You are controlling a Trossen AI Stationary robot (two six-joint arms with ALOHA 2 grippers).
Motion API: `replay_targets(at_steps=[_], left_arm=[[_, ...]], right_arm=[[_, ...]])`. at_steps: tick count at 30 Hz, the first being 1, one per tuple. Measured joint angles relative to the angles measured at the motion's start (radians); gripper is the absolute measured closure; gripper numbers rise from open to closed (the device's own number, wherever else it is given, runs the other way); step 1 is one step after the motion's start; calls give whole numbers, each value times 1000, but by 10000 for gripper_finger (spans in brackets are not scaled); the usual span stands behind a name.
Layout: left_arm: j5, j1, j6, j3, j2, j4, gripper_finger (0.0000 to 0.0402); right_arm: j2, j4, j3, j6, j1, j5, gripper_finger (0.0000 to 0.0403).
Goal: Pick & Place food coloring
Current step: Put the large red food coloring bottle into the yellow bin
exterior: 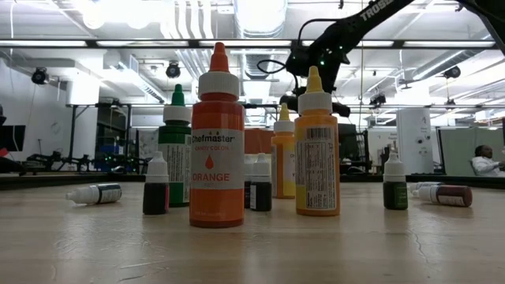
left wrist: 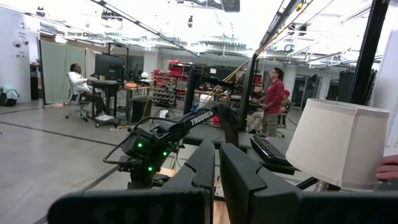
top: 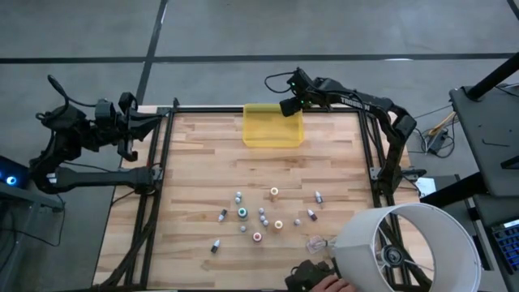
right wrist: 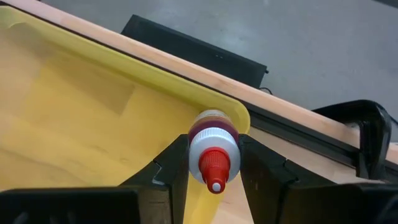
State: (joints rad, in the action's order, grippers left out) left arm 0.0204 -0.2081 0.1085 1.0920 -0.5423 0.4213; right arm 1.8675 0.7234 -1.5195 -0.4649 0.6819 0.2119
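Right gripper (right wrist: 214,163) holds one red-capped bottle (right wrist: 214,158).

Tray (top: 272,130) sits at the table's (top: 195,170) far edge; right gripper (top: 289,106) hangs over its far right corner with a bottle (right wrist: 213,147). More bottles (top: 261,217) cluster near-centre; lamp (top: 405,247) near right.

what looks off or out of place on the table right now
Nothing is spilled. Four small bottles lie tipped on their sides, two at the group's left and two at its right. A lampshade and a person's hand intrude at the near edge. The right gripper holds a red-capped bottle over the yellow tray.
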Motion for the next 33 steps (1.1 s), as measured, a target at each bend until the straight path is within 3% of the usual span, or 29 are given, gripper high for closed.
replay_targets(at_steps=[11, 17, 23, 33], left_arm=[[0, 0, 0, 0, 0, 0, 401], [0, 0, 0, 0, 0, 0, 401], [0, 0, 0, 0, 0, 0, 401], [0, 0, 0, 0, 0, 0, 401]], right_arm=[[0, -57, 71, 0, 0, -10, 291], [0, -70, 71, 0, 0, -11, 291], [1, -74, 71, 1, 4, -85, 291], [1, -75, 71, -57, 21, -82, 291]])
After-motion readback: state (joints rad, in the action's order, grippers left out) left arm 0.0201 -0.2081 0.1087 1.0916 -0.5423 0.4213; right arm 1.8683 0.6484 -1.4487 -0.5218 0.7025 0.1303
